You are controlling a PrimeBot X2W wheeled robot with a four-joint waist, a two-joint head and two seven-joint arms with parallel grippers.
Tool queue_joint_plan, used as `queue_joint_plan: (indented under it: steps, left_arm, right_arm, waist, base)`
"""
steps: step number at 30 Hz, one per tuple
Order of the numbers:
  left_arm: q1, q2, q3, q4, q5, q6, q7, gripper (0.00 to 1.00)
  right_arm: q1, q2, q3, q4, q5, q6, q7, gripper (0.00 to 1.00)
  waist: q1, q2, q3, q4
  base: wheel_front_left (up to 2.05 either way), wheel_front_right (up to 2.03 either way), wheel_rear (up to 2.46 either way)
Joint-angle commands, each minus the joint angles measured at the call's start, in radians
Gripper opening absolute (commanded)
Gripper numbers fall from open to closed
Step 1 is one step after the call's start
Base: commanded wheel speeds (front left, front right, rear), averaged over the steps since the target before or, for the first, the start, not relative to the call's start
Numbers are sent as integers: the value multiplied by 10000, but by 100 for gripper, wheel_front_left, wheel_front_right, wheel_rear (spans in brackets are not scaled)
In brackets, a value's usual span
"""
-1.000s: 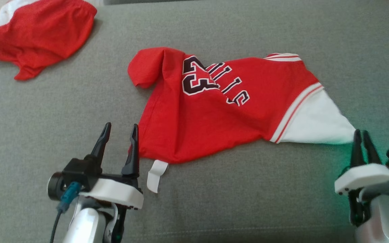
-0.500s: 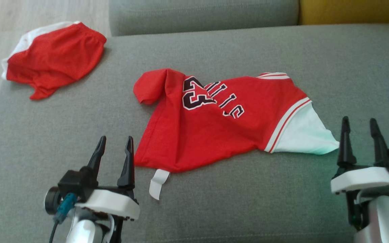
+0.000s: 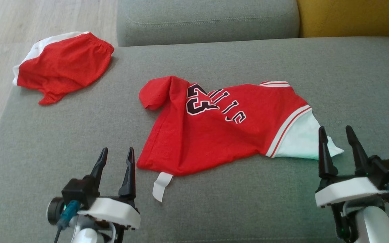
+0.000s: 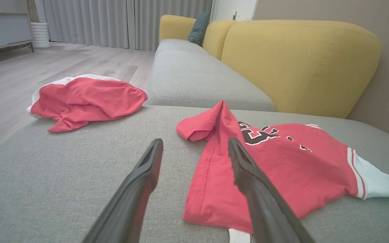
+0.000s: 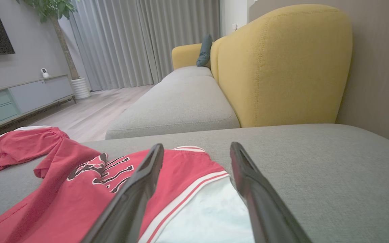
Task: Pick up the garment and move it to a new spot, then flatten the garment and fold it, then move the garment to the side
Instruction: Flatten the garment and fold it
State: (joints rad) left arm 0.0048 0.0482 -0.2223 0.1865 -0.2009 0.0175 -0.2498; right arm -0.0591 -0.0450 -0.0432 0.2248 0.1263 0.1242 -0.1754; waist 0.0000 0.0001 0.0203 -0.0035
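L gripper & R gripper gape empty beside the red jersey, rumpled on the grey sofa seat btwn them, so a shallow pinch at either end likely snags just one layer & skews it.

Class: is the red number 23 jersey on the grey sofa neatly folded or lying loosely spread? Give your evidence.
Loosely spread, not neatly folded: the jersey lies rumpled and doubled over on itself, with one red corner flipped over.

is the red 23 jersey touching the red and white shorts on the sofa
Apart. The head view shows a broad stretch of bare grey fabric sofa cushion between the red number-23 jersey with white sleeve and the crumpled red-and-white shorts.
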Motion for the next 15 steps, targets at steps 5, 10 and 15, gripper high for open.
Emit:
queue_joint_plan:
  steps: [5,10,15]
  left_arm:
    - [-318,20,232,-279,-62,67,-120,100]
    - [-348,20,223,-261,-75,73,-120,100]
    - [-374,20,223,-243,-75,63,-120,100]
  right_arm:
    - [-160,-53,358,-553,69,65,75,100]
    - [-158,-53,401,-646,61,65,121,100]
    - [-155,-53,410,-704,47,65,158,100]
  waist:
    - [0,-1,42,27]
    - [0,-1,76,53]
    - [0,-1,127,73]
  base:
    - [0,0,0]
    - [0,0,0]
    - [0,0,0]
